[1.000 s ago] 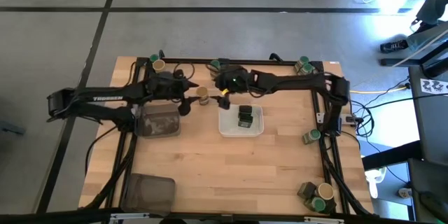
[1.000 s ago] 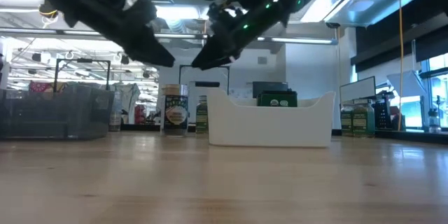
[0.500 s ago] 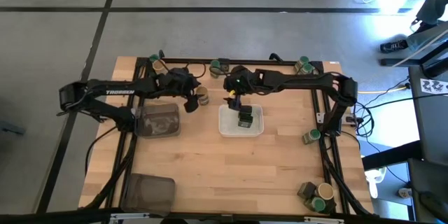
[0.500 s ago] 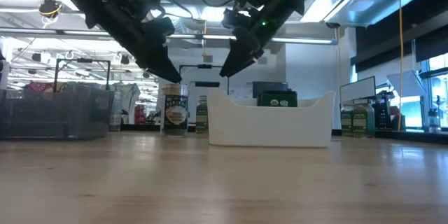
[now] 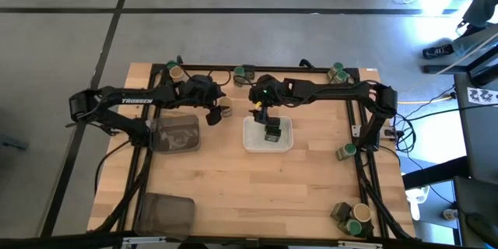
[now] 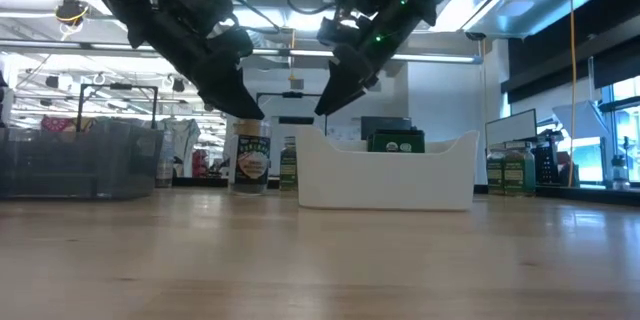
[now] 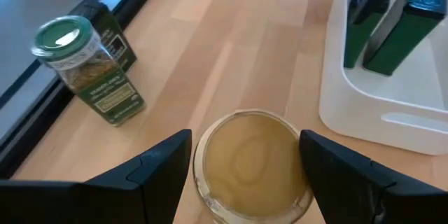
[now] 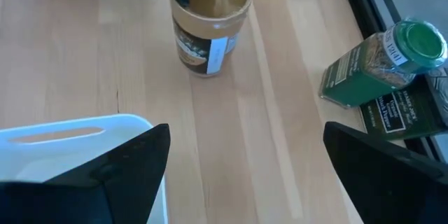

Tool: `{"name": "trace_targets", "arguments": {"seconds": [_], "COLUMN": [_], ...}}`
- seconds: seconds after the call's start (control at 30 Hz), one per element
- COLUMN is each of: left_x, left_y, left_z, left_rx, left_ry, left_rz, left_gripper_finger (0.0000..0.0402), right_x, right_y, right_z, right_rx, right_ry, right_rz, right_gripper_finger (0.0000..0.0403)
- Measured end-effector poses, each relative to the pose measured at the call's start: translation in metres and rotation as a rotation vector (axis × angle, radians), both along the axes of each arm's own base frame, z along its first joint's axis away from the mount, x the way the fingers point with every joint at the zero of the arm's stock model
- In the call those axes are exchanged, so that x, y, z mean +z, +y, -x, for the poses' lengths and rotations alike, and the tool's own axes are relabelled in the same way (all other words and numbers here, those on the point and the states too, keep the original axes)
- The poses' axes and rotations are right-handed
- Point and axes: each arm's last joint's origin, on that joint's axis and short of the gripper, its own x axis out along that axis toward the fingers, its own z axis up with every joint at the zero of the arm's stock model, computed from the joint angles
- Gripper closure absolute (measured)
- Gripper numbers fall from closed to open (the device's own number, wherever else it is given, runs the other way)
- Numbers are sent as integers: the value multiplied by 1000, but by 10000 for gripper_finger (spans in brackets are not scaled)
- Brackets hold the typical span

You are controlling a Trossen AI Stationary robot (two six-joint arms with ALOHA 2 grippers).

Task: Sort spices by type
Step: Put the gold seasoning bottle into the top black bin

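A tan-topped jar [image 7: 250,159] stands upright on the wood [image 5: 226,110], just left of the white tray [image 5: 268,143]. My left gripper [image 7: 245,137] is open, slanting down over the jar with one finger on each side of its top; I see no touch. In the low view its tips [image 6: 250,115] hang just at the jar's lid [image 6: 250,126]. My right gripper [image 8: 246,133] is open and holds nothing, above the tray's far left corner [image 5: 261,113]. Dark tins [image 5: 272,131] stand in the tray.
A green-lidded jar [image 7: 87,70] and a dark tin [image 7: 105,31] stand at the far edge. More jars sit along the back [image 5: 177,71] [image 5: 337,71], at the right [image 5: 346,151] and front right [image 5: 352,216]. Two dark grey trays [image 5: 175,134] [image 5: 165,212] lie on the left.
My left gripper has moved toward the table's right edge and down, until its fingers stand around the tan-topped jar's top. My right gripper has tipped more steeply downward and shifted a little toward the white tray. Neither gripper's gap has changed, and the jar has stayed put.
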Motion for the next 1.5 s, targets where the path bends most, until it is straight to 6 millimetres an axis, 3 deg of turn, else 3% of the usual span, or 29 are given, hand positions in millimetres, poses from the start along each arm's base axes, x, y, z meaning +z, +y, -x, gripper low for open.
{"name": "trace_targets", "arguments": {"seconds": [0.2, 0.37, 0.63, 0.73, 1.03, 1.5], "left_x": [5, 24, 38, 35, 29, 15], "left_y": [0, 0, -1, -1, -3, -2], "left_z": [1, 2, 5, 6, 6, 4], "left_rx": [-13, -6, 15, 31, 25, 56], "left_ry": [2, -67, -103, -75, -18, -11], "left_rz": [-50, -80, -75, -59, -38, 1], "left_gripper_finger": [137, 137, 136, 121, 7, 27], "right_x": [1, 1, 0, 0, 0, 0], "right_y": [0, -1, -1, -1, -1, -2], "right_z": [-1, 0, 0, 0, 0, -1], "right_rx": [-4, -25, -23, -22, -6, -7], "right_ry": [-9, 1, 7, 7, 10, 3], "right_rz": [7, 38, 40, 40, 56, 56], "right_gripper_finger": [27, 27, 27, 27, 27, 27]}}
